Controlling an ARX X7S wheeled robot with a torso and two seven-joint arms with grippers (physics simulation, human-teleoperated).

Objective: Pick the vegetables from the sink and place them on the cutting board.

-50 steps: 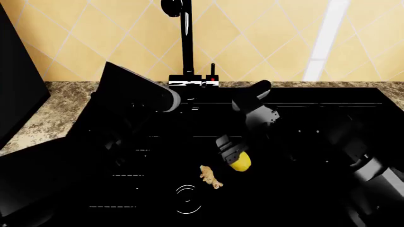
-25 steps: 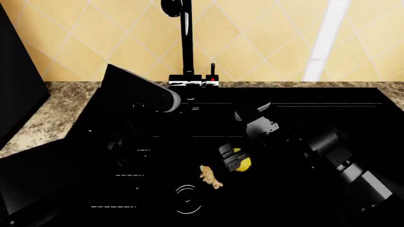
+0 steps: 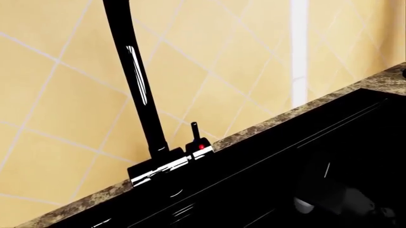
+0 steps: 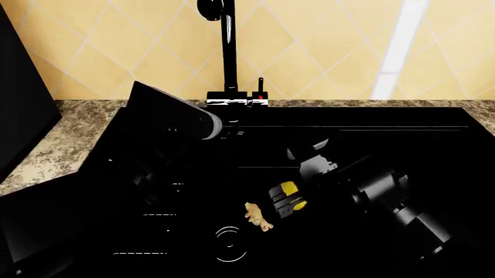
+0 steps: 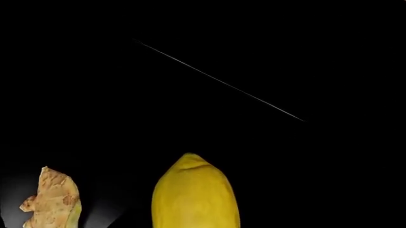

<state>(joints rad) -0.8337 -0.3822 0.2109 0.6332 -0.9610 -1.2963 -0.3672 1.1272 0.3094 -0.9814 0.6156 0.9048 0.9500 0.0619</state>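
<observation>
Yellow vegetable (image 4: 288, 196) sat pinched in the right gripper (image 4: 284, 200) inside the sink (image 4: 433, 150), ginger root (image 4: 258, 218) untouched, left gripper unseen, cutting board nowhere visible.

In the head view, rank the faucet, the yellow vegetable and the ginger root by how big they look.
1. Faucet, by far the largest.
2 and 3. Yellow vegetable and ginger root look about alike. The right pincer hides part of the yellow one, so I won't rank these two.
</observation>
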